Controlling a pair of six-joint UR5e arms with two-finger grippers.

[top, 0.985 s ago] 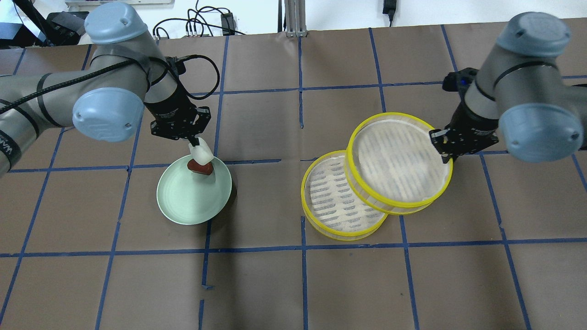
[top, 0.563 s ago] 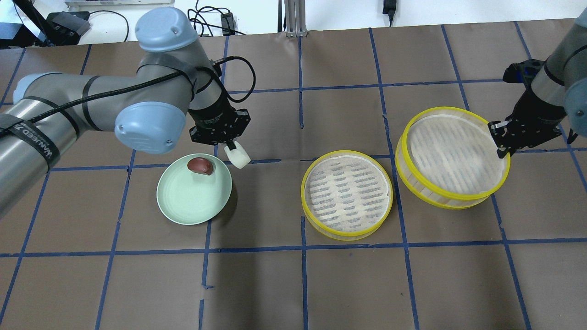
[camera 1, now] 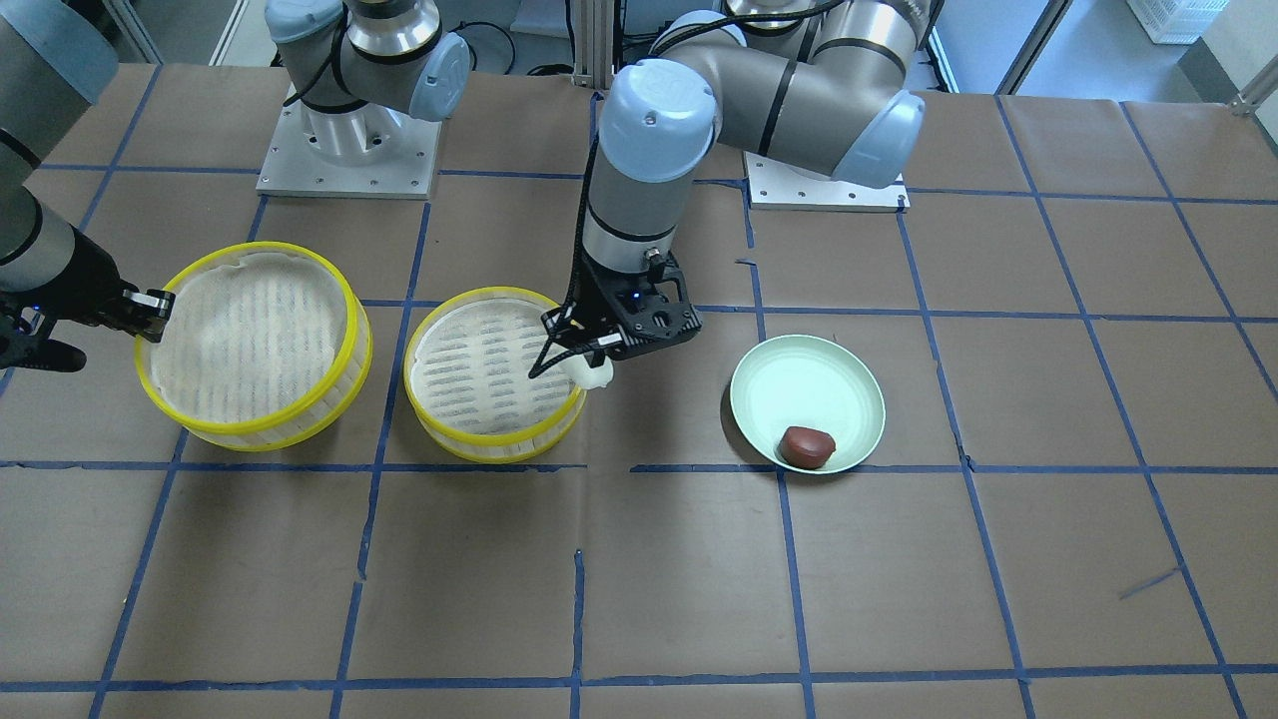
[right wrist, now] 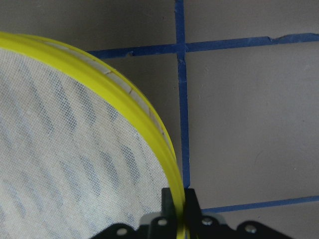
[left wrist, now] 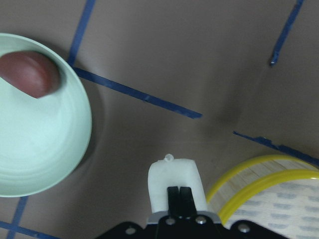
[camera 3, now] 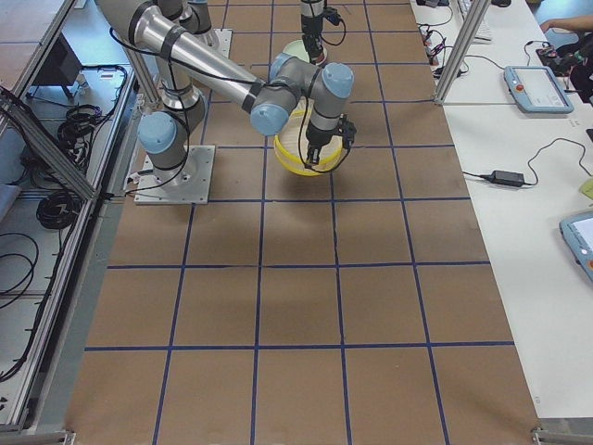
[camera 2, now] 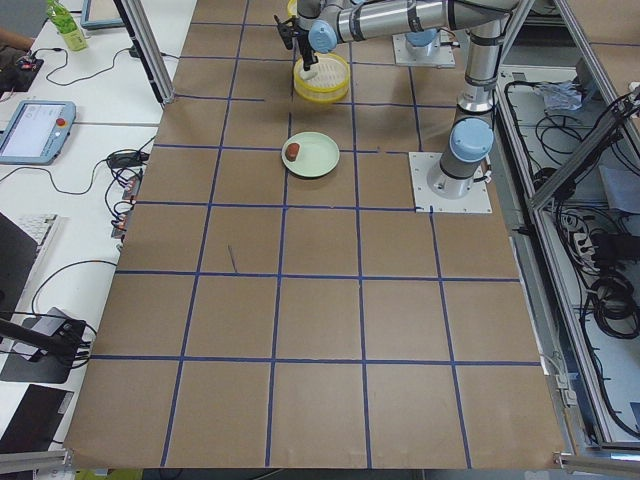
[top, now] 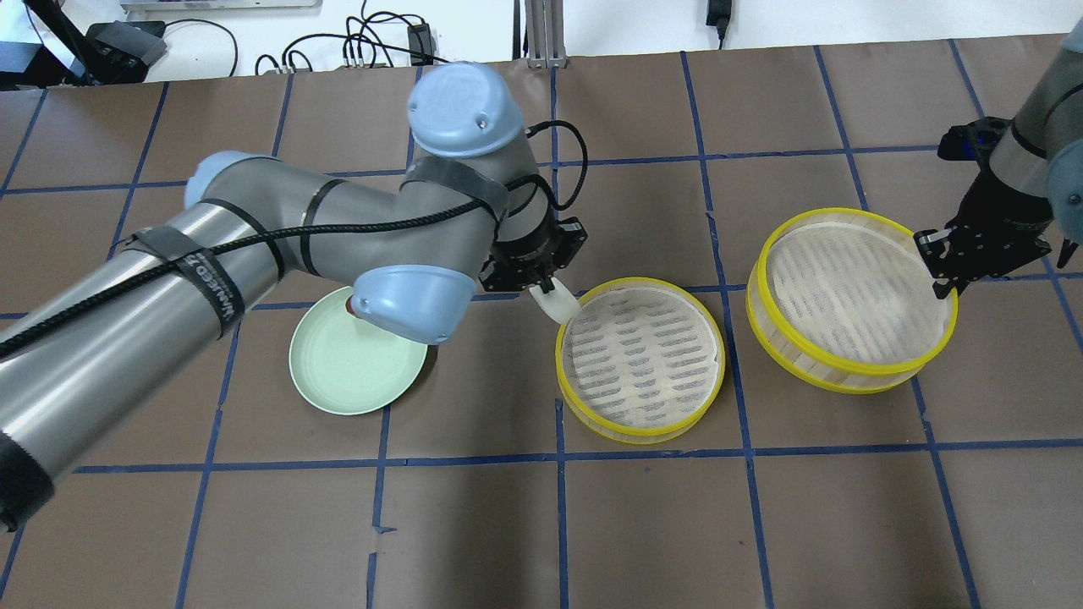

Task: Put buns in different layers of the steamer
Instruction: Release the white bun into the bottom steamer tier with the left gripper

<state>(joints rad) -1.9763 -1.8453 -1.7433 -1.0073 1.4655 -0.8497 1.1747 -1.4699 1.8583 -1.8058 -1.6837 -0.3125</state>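
My left gripper (top: 546, 293) is shut on the white oblong bun (top: 558, 305) and holds it just outside the left rim of one steamer layer (top: 592, 416). That layer stands on the table with its white liner bare. In the left wrist view the white bun (left wrist: 162, 181) sits between the fingers. The dark reddish-brown bun (camera 1: 807, 445) lies on the pale green plate (camera 1: 799, 384). My right gripper (top: 937, 272) is shut on the yellow rim of the second layer (top: 850, 372), which sits to the right of the first and apart from it.
Brown paper with blue tape lines covers the table. The left arm's elbow (top: 410, 300) hangs over the plate's far edge in the overhead view. Cables lie beyond the table's far edge.
My left gripper has carried the white bun off the plate and rightward to the first layer's rim. My right gripper has moved the second layer off the first, to the right.
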